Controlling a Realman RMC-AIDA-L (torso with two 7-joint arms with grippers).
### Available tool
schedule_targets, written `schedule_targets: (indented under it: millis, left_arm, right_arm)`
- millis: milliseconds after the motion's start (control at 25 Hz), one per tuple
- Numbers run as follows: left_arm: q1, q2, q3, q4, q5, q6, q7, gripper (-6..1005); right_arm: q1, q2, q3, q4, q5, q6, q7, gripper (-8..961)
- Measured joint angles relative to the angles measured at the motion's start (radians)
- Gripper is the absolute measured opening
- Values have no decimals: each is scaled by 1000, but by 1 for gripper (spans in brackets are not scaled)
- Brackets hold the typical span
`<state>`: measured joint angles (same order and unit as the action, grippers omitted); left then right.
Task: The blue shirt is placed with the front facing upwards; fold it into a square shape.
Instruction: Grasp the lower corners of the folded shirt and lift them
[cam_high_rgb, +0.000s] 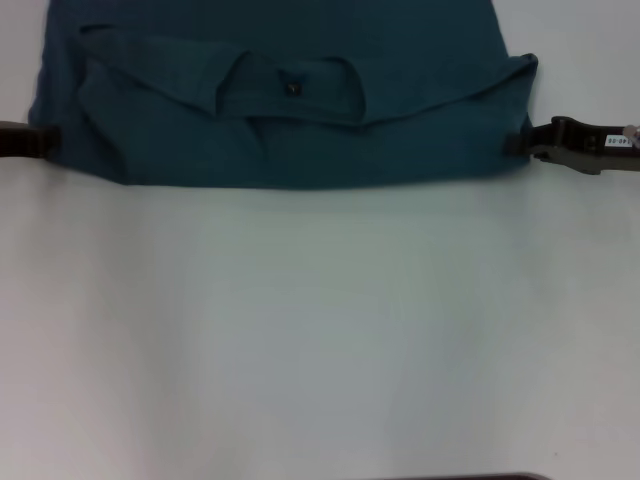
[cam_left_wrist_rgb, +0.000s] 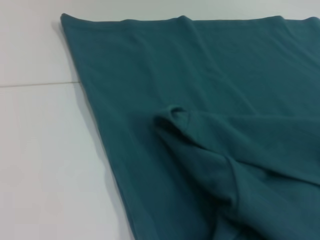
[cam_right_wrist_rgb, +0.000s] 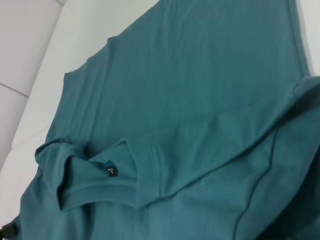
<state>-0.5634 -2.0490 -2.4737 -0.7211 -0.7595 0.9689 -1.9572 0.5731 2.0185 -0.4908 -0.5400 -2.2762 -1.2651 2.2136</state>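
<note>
Blue shirt (cam_high_rgb: 290, 110) lies flat at far edge of white surface (cam_high_rgb: 320, 330), collar and neck label (cam_high_rgb: 293, 88) folded toward robot, long axis running away; left claw (cam_high_rgb: 40, 142) and right claw (cam_high_rgb: 530, 140) sit at its side edges, finger state cannot be told.

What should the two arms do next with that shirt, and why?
Probably pull the shirt by its near edge toward the robot, onto the clear table. The shirt lies on the table with its collar end turned over, label up, and the fold looks shallow and wrinkled. The left pincer and right pincer sit at the fold's two side edges.
</note>
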Motion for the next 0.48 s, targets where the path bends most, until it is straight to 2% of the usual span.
schedule_targets:
  millis: [480]
  left_arm:
    - [80, 11, -57, -113, -11, 186, 6, 1]
  right_arm:
    - [-64, -5, 0, -5, 19, -53, -42, 110]
